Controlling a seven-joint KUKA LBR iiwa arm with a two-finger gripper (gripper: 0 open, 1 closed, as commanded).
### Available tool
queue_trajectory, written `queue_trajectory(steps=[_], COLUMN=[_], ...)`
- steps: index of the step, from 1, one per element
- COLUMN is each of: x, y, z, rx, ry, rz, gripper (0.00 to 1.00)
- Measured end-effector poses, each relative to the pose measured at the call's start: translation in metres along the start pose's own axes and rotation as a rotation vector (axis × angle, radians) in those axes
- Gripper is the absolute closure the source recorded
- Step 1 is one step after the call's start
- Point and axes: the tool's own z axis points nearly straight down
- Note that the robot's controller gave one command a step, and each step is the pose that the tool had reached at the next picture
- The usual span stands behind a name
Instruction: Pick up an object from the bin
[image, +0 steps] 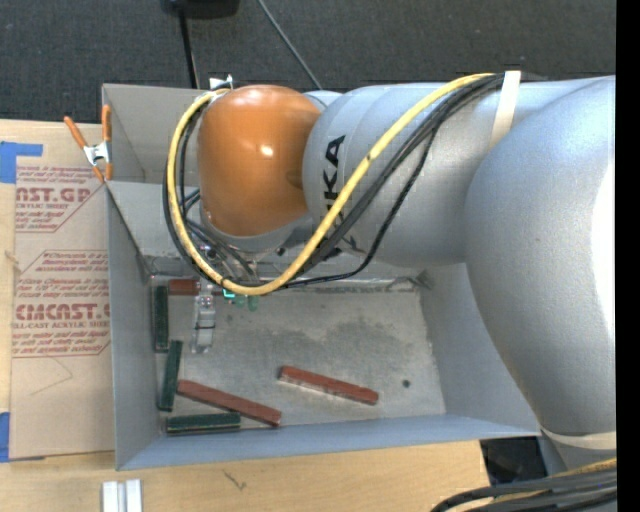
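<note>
A dark green stick (160, 318) lies along the left wall of the bin (300, 441), near its back left corner. The gripper (204, 325) hangs just beside it (how far open, I cannot tell). A short red-brown piece (183, 287) sits at the back wall. Toward the front edge lie a long red-brown stick (328, 385) and a small heap of sticks (215, 408).

We take this for a robotics lab or test cell. Above the pincer (204, 328) looms a heavy grey industrial arm (480, 200) with an orange cover (255, 160) and yellow and black cables (330, 215) looped round its wrist. Around the pincer stands a plain grey metal bin (300, 440), holding only loose red-brown bars (328, 385) and green bars (161, 318), on a wooden surface (300, 485).
</note>
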Motion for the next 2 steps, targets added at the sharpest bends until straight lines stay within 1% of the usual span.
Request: queue_trajectory(steps=[1, 2], x=[-0.002, 0.039], y=[-0.001, 0.000], z=[-0.004, 0.050], rx=[-0.002, -0.003], ry=[-0.007, -0.011], rz=[0.002, -0.034], gripper=[0.00, 0.00])
